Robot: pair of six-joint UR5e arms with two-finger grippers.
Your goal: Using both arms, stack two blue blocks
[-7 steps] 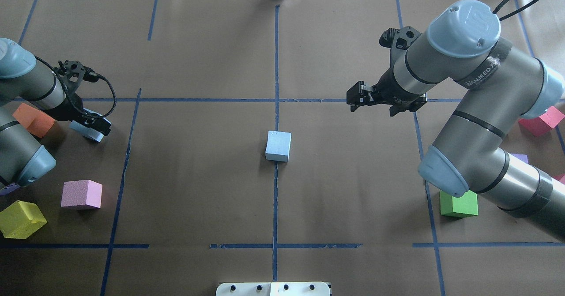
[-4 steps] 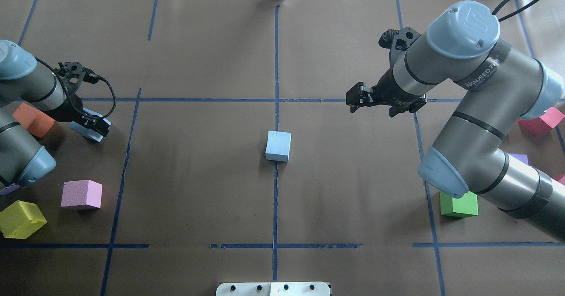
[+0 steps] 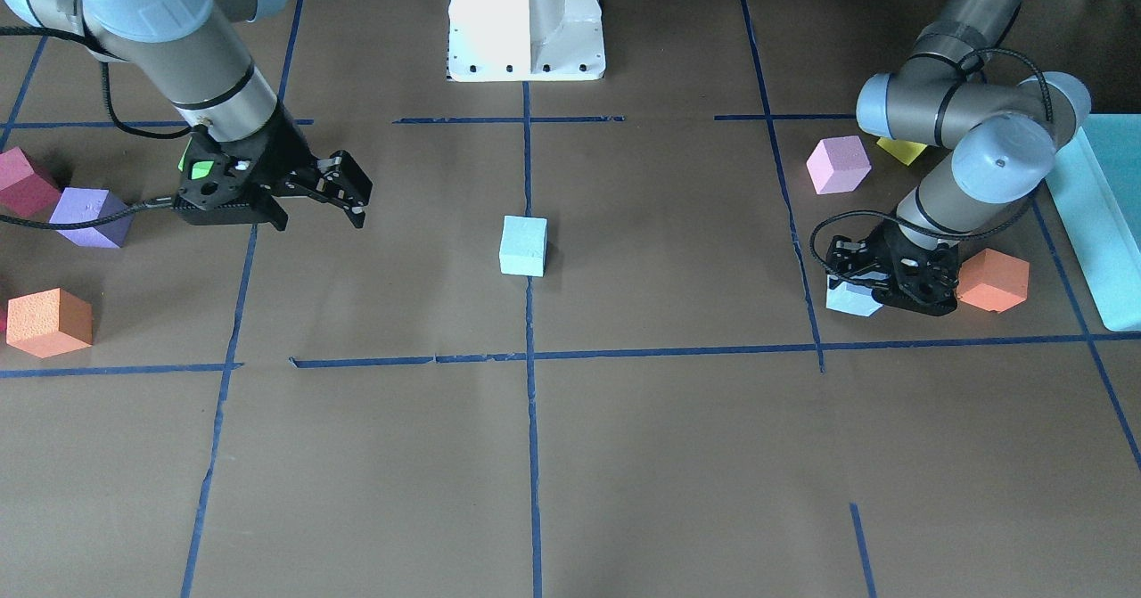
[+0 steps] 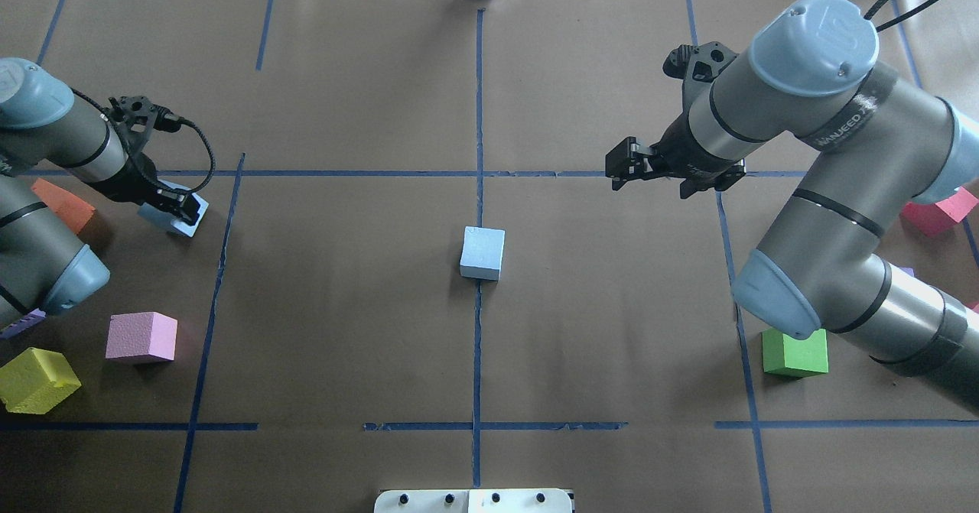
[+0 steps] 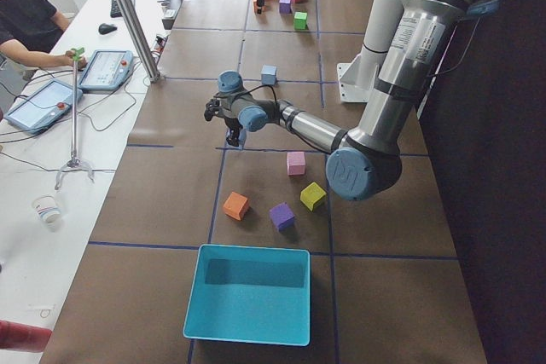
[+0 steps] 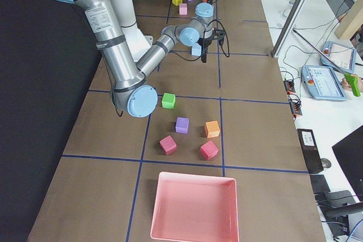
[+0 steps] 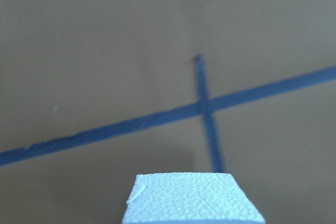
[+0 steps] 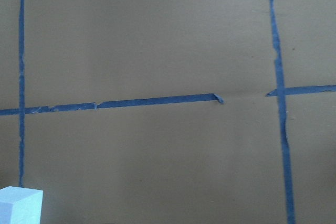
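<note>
One pale blue block point(image 4: 482, 252) rests alone on the centre line of the table; it also shows in the front view point(image 3: 523, 245) and at the bottom left corner of the right wrist view point(image 8: 21, 205). My left gripper point(image 4: 174, 209) is shut on the second blue block point(image 4: 188, 225) at the table's left side, beside an orange cube. This held block fills the bottom of the left wrist view point(image 7: 194, 200) and shows under the gripper in the front view point(image 3: 847, 301). My right gripper point(image 4: 623, 170) is open and empty, hovering to the far right of the centre block.
An orange cube point(image 4: 65, 203), a pink cube point(image 4: 141, 336) and a yellow cube point(image 4: 37, 379) lie near my left arm. A green cube point(image 4: 795, 352) and a red cube point(image 4: 937, 211) lie by my right arm. A turquoise box point(image 5: 247, 291) and a pink tray point(image 6: 193, 208) stand at the table's ends.
My left gripper has moved a little right and away from the robot, carrying the blue block with it. My right arm has shifted slightly; its gripper stays open.
</note>
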